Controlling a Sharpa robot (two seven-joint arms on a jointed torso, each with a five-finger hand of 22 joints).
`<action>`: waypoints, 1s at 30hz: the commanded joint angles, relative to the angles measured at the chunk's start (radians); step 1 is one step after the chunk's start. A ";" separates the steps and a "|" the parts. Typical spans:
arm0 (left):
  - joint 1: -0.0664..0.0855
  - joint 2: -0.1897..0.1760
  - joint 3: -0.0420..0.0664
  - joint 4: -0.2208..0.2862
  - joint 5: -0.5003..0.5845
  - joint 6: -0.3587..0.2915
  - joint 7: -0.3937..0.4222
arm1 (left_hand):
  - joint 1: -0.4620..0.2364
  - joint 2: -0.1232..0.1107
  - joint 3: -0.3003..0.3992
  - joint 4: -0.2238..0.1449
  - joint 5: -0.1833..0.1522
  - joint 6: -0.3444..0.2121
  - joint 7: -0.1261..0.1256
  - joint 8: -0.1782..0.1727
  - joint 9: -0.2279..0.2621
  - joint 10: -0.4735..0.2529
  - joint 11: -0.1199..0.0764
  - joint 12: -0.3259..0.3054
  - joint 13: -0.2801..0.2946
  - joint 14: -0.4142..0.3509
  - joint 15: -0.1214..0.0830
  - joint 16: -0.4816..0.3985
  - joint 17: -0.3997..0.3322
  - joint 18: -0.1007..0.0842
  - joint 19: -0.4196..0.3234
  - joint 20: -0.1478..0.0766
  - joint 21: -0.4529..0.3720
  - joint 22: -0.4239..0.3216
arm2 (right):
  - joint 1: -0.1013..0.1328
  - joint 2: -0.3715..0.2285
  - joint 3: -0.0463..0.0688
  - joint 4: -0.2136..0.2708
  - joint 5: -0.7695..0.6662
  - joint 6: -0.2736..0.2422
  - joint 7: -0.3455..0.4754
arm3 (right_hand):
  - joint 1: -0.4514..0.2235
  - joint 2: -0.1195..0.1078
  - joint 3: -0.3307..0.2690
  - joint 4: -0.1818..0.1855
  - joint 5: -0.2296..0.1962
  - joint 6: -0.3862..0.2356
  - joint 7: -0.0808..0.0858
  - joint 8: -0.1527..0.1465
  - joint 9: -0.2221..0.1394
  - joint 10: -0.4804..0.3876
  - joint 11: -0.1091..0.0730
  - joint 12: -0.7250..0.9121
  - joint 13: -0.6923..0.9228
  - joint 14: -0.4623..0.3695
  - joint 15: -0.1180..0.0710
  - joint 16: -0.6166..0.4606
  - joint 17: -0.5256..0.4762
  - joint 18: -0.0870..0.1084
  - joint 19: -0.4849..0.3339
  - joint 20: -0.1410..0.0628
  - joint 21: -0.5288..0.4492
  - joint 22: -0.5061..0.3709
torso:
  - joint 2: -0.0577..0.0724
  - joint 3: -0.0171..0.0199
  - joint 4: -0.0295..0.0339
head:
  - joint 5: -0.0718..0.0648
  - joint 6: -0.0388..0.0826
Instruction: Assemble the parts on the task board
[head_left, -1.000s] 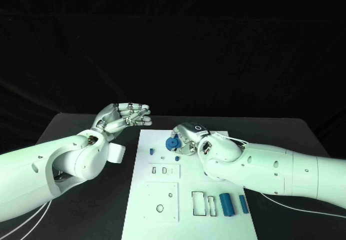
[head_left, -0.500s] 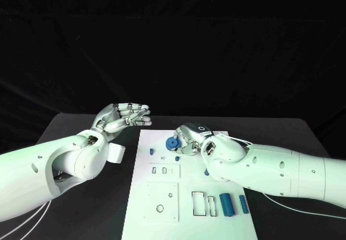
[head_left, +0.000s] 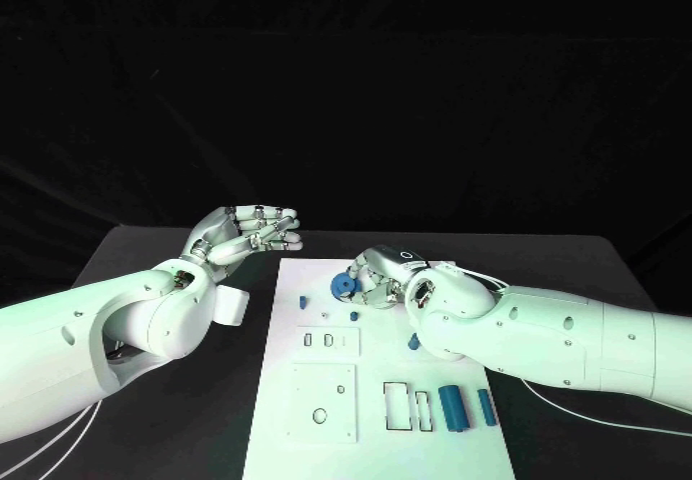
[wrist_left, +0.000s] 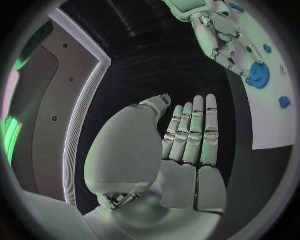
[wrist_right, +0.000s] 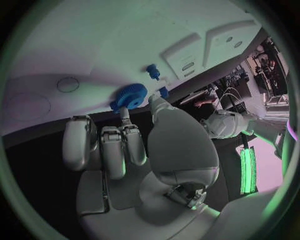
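Observation:
The white task board (head_left: 378, 440) lies in the middle of the black table. A blue gear (head_left: 345, 287) sits near the board's far end. My right hand (head_left: 381, 279) is right beside it, and in the right wrist view the blue gear sits just beyond the thumb and one fingertip (wrist_right: 124, 113) while the other fingers stay curled. The left wrist view shows the gear (wrist_left: 257, 75) too, with the right hand (wrist_left: 222, 37) reaching down to it. My left hand (head_left: 253, 231) hovers off the board's far left corner, fingers nearly straight, around nothing.
Small blue parts lie on the board: a peg (head_left: 303, 300), another peg (head_left: 353, 315), and a piece (head_left: 414, 342) against my right forearm. Two long blue bars (head_left: 454, 407) (head_left: 488, 407) lie near the front right, beside outlined slots (head_left: 397, 408). A recessed panel (head_left: 320, 403) sits front left.
My right hand and forearm have shifted only slightly beside the gear. The gear stays in place. The left hand has not moved.

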 joint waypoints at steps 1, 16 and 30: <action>0.001 0.000 0.001 0.003 0.000 0.018 0.005 | -0.001 -0.005 0.003 -0.001 -0.004 -0.006 0.009 -0.005 -0.001 0.002 0.008 -0.005 0.000 -0.006 -0.002 -0.004 0.001 0.011 -0.004 0.004 -0.007 -0.001 | -0.005 -0.003 -0.005 -0.002 0.026 0.072 -0.003 | -0.005 0.003 0.003 0.001 -0.001 0.008 0.000 0.001 -0.001 0.019 -0.001 0.005 0.151 0.104 0.002 0.005 0.263 -0.014 0.007 0.002 0.007 0.002 | 0.000 -0.0010 -0.0014 | 0.000 0.000; 0.001 -0.001 0.001 0.001 0.000 0.023 0.003 | -0.002 -0.006 0.004 -0.003 -0.004 -0.007 0.009 -0.006 -0.001 0.000 0.008 -0.007 0.000 -0.008 -0.001 -0.005 0.002 0.011 -0.005 0.005 -0.007 -0.002 | -0.003 -0.068 -0.004 0.061 0.028 -0.053 0.030 | 0.012 0.003 0.019 -0.005 -0.001 0.015 -0.002 0.001 0.000 0.023 -0.003 0.010 0.156 0.104 0.000 0.005 0.263 -0.016 0.012 0.000 0.015 0.011 | -0.003 -0.0003 -0.0004 | -0.001 0.008; 0.001 0.003 -0.001 -0.008 0.000 0.028 0.004 | -0.002 -0.006 0.005 -0.003 -0.004 -0.008 0.009 -0.007 -0.001 -0.001 0.009 -0.008 0.000 -0.009 -0.001 -0.007 0.003 0.011 -0.006 0.005 -0.008 -0.002 | 0.080 -0.329 0.000 0.182 0.437 -0.017 0.268 | 0.240 -0.068 0.129 -0.103 -0.001 0.048 -0.006 0.004 -0.001 0.005 -0.009 -0.010 0.137 0.098 -0.006 -0.002 0.235 -0.005 -0.019 -0.007 -0.036 -0.027 | -0.011 0.0017 -0.0119 | -0.010 0.016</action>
